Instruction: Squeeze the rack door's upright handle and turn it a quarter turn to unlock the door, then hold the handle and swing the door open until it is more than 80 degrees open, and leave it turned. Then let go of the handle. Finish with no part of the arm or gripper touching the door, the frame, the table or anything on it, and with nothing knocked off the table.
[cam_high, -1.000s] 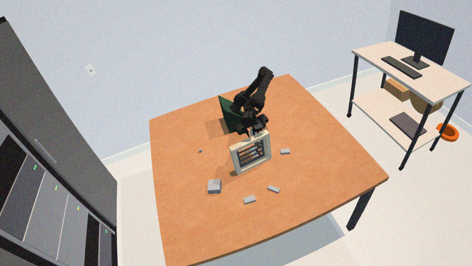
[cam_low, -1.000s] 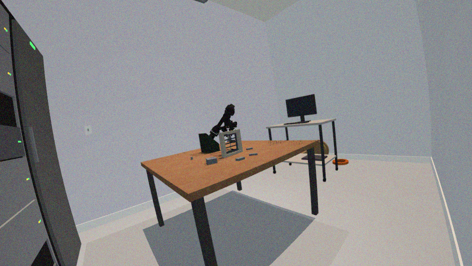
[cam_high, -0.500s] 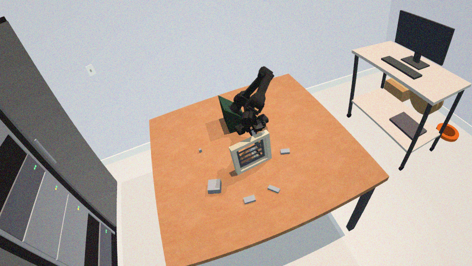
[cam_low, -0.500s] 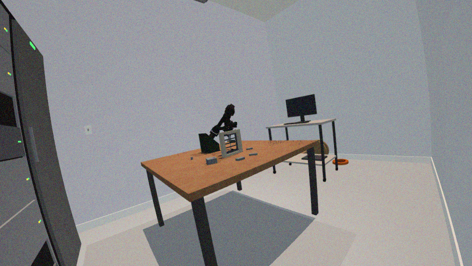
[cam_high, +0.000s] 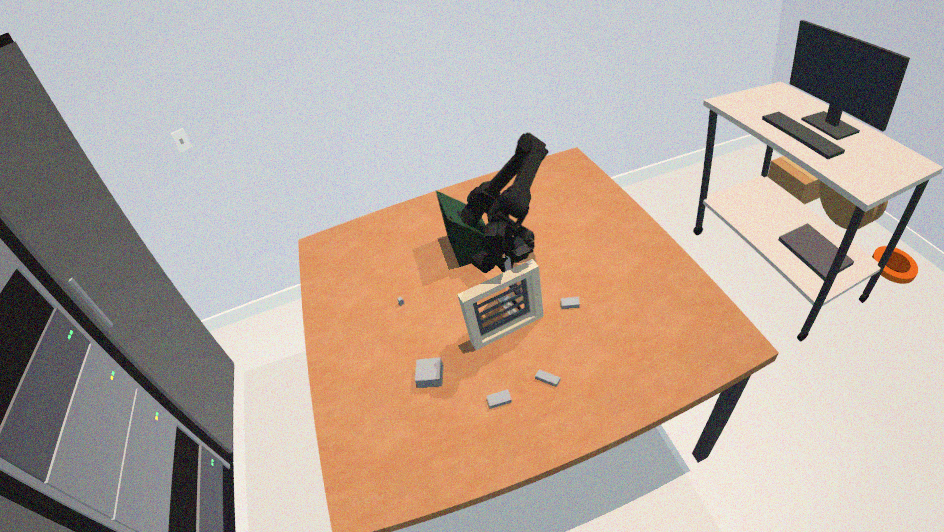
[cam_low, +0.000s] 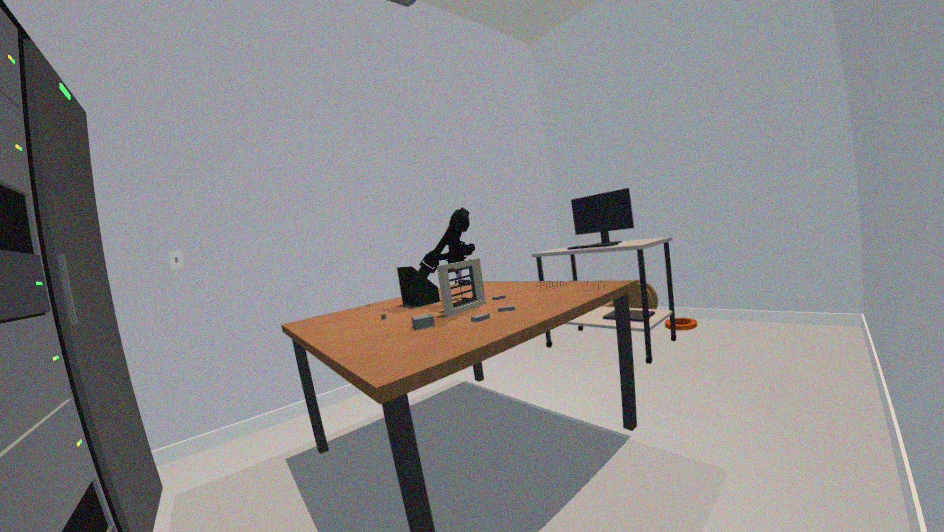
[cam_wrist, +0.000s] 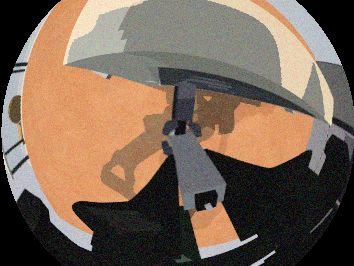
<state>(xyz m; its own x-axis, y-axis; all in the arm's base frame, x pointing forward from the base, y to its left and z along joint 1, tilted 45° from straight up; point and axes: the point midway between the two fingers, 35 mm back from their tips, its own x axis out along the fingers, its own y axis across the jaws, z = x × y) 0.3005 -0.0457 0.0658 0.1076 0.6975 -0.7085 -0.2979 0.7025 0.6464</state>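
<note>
The pale rack frame (cam_high: 468, 320) (cam_low: 445, 290) stands upright on the table (cam_high: 608, 370) (cam_low: 370, 350). Its dark barred door shows through the frame opening; its exact angle is hard to tell. The grey handle (cam_wrist: 200, 167) is on the arm's side of the door, below a dark mount (cam_wrist: 184, 102) in the wrist view. My gripper (cam_wrist: 188, 157) reaches down behind the frame's top bar, with one black finger on each side of the handle. It is shut on the handle. The handle looks slanted in the wrist view; how far it is turned is unclear. The top and exterior views largely hide the handle.
The green-black base block (cam_high: 462, 231) (cam_low: 416, 287) stands behind the frame. A larger grey block (cam_high: 428, 372) (cam_low: 422, 321), small flat blocks (cam_high: 499, 398) (cam_high: 547, 378) (cam_high: 569, 302) and a tiny cube (cam_high: 400, 301) lie around the frame.
</note>
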